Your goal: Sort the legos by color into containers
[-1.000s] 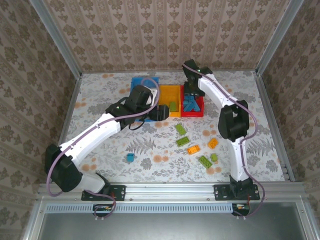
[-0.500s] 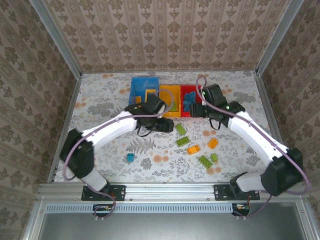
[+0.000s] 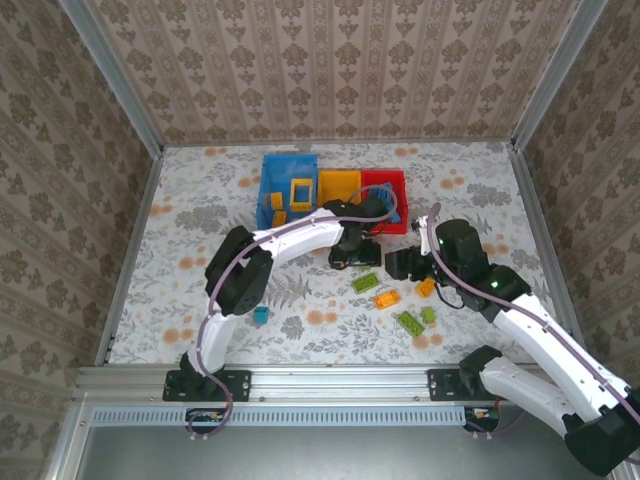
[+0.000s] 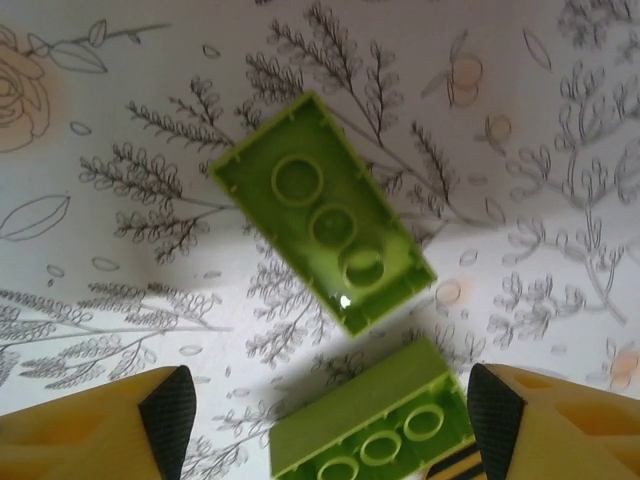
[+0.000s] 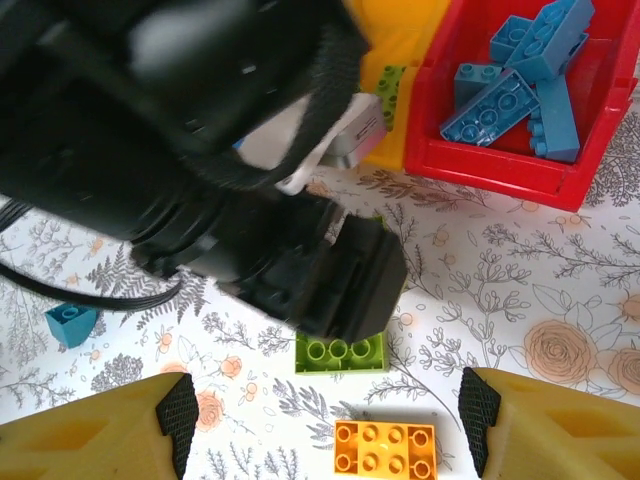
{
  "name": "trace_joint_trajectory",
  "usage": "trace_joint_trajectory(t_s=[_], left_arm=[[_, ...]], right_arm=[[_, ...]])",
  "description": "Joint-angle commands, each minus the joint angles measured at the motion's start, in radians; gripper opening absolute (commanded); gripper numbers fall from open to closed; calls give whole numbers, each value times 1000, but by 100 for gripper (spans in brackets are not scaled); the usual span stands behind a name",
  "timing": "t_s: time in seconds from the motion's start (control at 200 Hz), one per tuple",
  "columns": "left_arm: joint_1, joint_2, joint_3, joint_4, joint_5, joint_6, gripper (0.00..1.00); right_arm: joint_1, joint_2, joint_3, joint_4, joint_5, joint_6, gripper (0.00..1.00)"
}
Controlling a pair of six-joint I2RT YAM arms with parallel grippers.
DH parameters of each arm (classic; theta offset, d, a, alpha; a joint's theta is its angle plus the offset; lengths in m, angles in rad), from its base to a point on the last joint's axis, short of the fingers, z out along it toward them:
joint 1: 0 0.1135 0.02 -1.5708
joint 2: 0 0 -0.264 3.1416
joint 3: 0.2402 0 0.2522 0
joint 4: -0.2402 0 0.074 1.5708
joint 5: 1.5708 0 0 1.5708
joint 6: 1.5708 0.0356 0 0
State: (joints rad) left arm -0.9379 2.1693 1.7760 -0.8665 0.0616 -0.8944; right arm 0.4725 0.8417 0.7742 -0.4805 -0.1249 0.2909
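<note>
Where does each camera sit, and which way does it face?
Top external: above and behind the bases, looking down on the table; left arm and right arm show.
Left wrist: facing straight down at two lime bricks; its open fingertips at the bottom corners.
Right wrist: raised, facing the far side, toward the left gripper and red bin; own fingertips at bottom corners.
Shared: top and right wrist both show the red bin.

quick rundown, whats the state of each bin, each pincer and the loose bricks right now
blue bin, holds yellow bricks
yellow bin, green brick inside
red bin, holds blue bricks
left pincer, open, low over two green bricks
right pincer, open, empty
loose bricks, unsorted on table
</note>
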Motion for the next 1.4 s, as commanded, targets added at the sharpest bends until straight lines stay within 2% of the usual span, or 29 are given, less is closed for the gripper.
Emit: trace_joint_trajectory(t_s=[0.0, 0.15, 0.275, 0.68, 0.915, 1.055, 1.23, 1.395], left_arm=[[4, 61, 79, -98, -48, -132, 76], [10, 143, 167, -134, -50, -187, 76], [15, 181, 189, -136, -50, -214, 71], [26, 203, 178, -129, -59, -191, 36], [24, 12, 102, -151, -187, -99, 33], [55, -65, 110, -162, -220, -10, 33], [122, -6, 238, -146, -206, 123, 33], [180, 106, 414, -141, -238, 209, 33]], right_arm=[[6, -45, -21, -35, -32, 8, 73], [6, -75, -27, -52, -34, 0, 73], [6, -93, -37, -51, -30, 1, 73], [6, -89, -63, -27, -24, 33, 74], [6, -100, -59, -13, -38, 31, 73], [6, -98, -98, 115, -80, 56, 73], [5, -19, -141, 398, -56, 133, 75], [-6, 102, -73, 473, -34, 157, 76]])
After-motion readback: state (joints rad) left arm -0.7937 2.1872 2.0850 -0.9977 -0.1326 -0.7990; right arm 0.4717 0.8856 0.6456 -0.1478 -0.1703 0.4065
